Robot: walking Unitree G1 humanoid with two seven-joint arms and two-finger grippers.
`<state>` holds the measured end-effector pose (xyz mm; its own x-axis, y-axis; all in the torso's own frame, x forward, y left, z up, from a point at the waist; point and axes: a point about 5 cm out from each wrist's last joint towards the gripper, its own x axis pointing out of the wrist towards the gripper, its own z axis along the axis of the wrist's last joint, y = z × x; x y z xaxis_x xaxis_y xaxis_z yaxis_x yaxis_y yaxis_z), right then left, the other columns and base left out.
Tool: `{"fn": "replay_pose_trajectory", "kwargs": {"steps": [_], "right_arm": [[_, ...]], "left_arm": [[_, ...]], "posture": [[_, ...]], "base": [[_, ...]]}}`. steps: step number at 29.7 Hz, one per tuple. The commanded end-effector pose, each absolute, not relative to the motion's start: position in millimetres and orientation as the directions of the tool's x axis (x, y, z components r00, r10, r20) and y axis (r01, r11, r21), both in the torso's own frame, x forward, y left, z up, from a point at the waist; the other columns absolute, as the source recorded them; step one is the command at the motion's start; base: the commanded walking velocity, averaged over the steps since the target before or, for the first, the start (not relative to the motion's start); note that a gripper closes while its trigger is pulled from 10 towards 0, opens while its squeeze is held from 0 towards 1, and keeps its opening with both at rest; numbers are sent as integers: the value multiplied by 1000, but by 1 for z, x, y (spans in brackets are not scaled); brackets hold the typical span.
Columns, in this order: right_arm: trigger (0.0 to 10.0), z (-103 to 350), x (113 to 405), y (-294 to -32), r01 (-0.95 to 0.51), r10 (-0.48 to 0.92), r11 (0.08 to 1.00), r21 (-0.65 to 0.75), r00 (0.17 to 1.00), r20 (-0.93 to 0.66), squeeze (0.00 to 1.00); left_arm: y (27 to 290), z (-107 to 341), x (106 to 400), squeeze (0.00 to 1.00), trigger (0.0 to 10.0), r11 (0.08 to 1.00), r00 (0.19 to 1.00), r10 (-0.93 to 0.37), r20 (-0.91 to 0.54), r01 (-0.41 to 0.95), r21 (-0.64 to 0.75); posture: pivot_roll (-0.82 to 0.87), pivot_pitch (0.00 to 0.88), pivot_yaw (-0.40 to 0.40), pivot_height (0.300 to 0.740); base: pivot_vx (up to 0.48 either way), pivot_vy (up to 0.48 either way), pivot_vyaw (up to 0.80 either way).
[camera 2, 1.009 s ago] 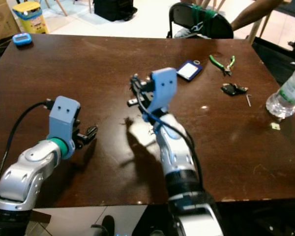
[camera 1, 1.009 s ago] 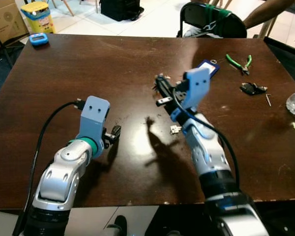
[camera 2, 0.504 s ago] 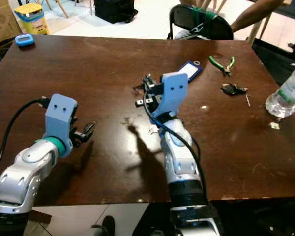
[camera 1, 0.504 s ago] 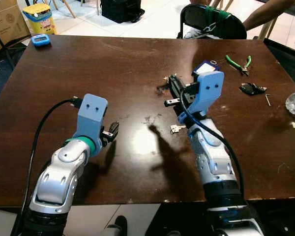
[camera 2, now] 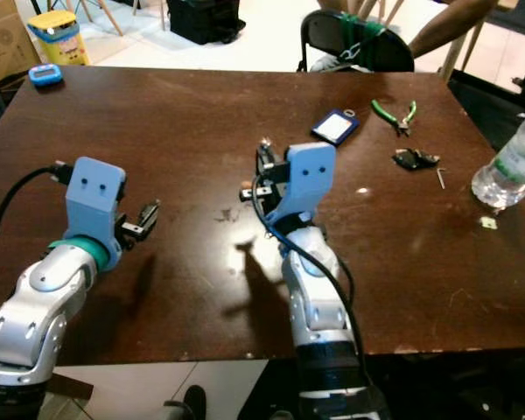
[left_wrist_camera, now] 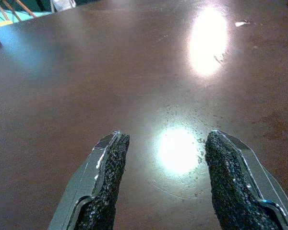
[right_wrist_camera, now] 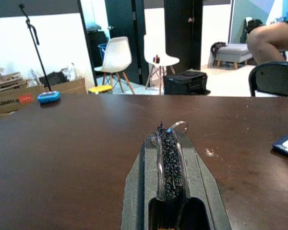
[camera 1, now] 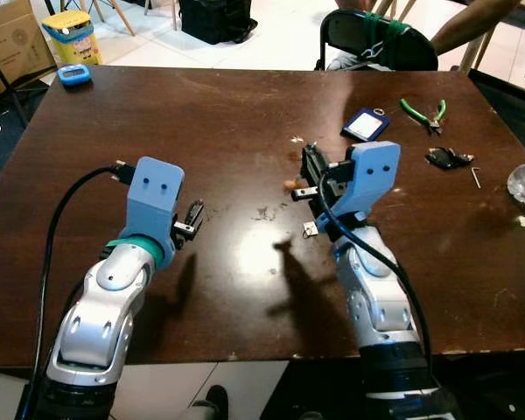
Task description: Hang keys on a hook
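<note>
R hand [right_wrist_camera: 169, 139] above mid tabletop [camera 1: 201, 122], fingers pressed tight w/ a thin metal key ring [right_wrist_camera: 177, 126] pinched between the tips. A small key [camera 1: 310, 229] hangs just below it, well above the wood. L hand [left_wrist_camera: 165, 158] spread wide, holding nothing, low over tabletop.

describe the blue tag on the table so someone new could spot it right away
On the brown table, look to the far side, just beyond the right gripper. The tag lies flat there, left of the green pliers. It is the one dark blue rectangle with a pale centre and a small ring at one corner.
</note>
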<state>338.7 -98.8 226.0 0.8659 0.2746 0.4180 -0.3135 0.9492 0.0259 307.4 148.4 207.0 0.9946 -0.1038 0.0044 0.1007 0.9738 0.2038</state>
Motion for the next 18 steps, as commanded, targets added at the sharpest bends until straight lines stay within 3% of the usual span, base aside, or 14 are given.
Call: {"fn": "replay_pose_trajectory", "kwargs": {"steps": [1,18], "right_arm": [[10000,226,336,-97,-302,268,953,15,868,419,0],[10000,229,337,-93,-301,270,954,11,871,410,0]], "left_arm": [[149,210,304,0,10000,973,995,-98,33,89,214],[150,214,303,0,10000,973,994,-90,68,73,218]], "posture": [[-8,125,98,740],[0,122,92,740]], "base": [[-412,0,0],[-454,0,0]]}}
